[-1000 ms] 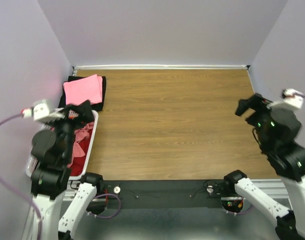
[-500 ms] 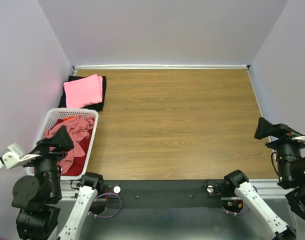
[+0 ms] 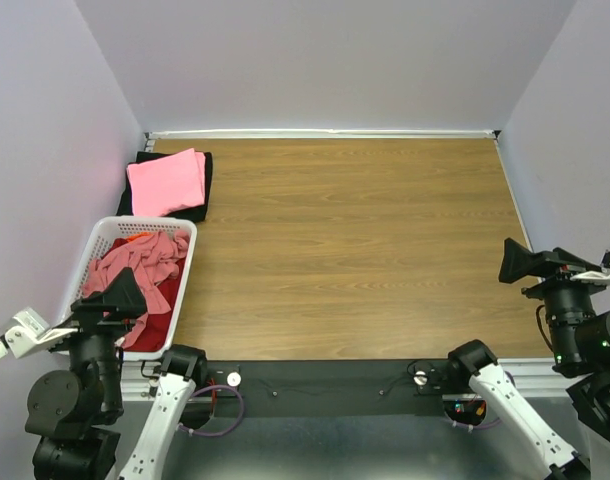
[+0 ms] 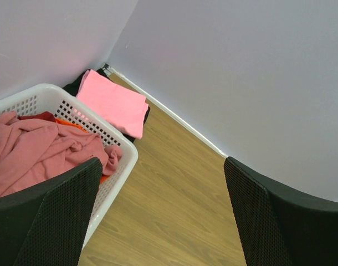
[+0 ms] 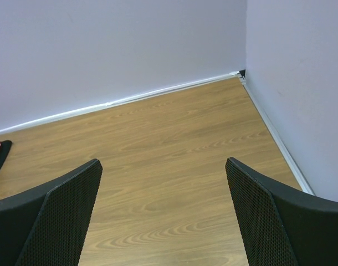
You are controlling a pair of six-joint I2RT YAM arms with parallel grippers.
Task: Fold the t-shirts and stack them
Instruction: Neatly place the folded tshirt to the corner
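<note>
I have my left gripper (image 4: 162,183) over the near end of the white slatted plastic basket (image 3: 188,265) and the right gripper (image 5: 163,183) at the right edge of the brown wooden table (image 3: 355,240), both spread wide, holding nothing. The basket holds crumpled salmon-pink t-shirts (image 3: 135,262) and red cloth (image 3: 163,300); beyond it a folded salmon-pink t-shirt (image 3: 167,181) lies on a black shirt (image 3: 203,195).

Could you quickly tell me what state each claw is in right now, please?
Left claw: open, holding nothing.
Right claw: open, holding nothing.
</note>
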